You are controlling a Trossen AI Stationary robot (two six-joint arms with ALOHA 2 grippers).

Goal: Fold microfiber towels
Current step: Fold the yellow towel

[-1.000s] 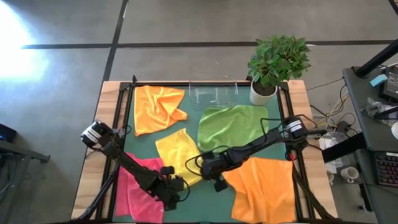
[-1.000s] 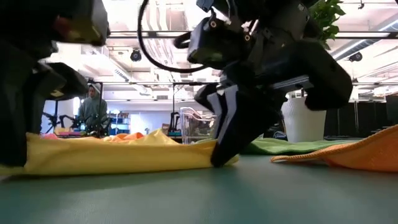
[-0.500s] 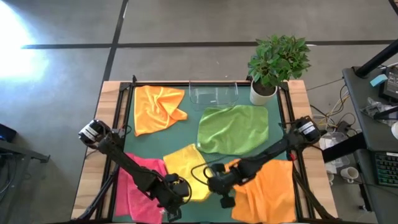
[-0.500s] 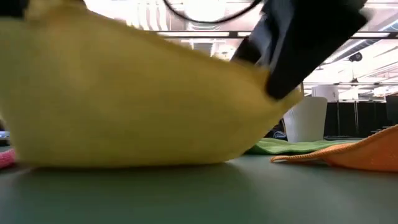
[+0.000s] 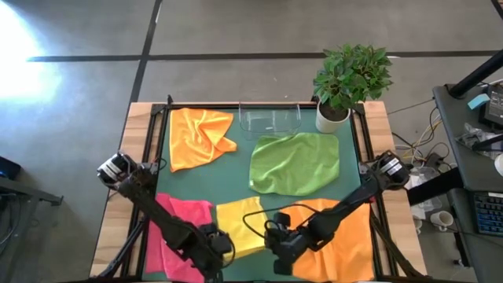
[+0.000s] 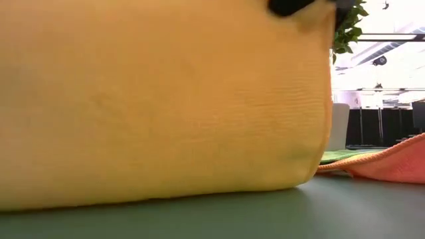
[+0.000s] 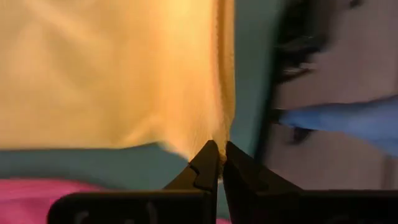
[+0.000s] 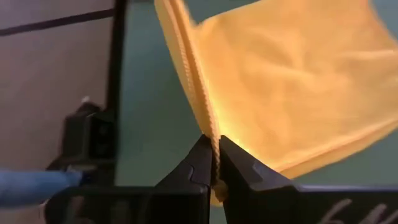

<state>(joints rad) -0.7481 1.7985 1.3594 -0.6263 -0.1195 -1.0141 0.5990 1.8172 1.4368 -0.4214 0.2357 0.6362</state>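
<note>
The yellow towel (image 5: 240,224) is near the mat's front edge, between my two grippers. My left gripper (image 5: 214,250) is shut on one near corner and my right gripper (image 5: 277,253) on the other. In the low view the yellow towel (image 6: 166,99) fills nearly the whole picture and its bottom touches the mat. A pink towel (image 5: 177,234) lies at the near left under my left arm. An orange towel (image 5: 339,236) lies at the near right under my right arm. A lime green towel (image 5: 295,162) and a second orange towel (image 5: 200,137) lie flat farther back. My left gripper pinches the yellow towel's near left corner (image 7: 216,138) between its two fingertips, slanting down from the table's left. The corner is lifted, and the cloth falls away from it to the mat. My right gripper pinches the near right corner at its edge (image 8: 211,134) between its two fingertips, slanting down from the table's right. One layer or several, I cannot tell. The held edge is raised, and the towel's lower part (image 6: 199,189) rests on the mat.
A potted plant (image 5: 350,79) stands at the far right corner, and a clear container (image 5: 271,118) stands at the far edge beside it. A black frame (image 5: 153,157) borders the green mat (image 5: 236,177). Bare mat shows in the middle, between the towels.
Both grippers have risen and moved toward the table's near edge, the right one farther and with a roll of its wrist. They stayed shut on the yellow towel. The towel's held edge has lifted, and the rest has slid over the mat toward the near edge.
</note>
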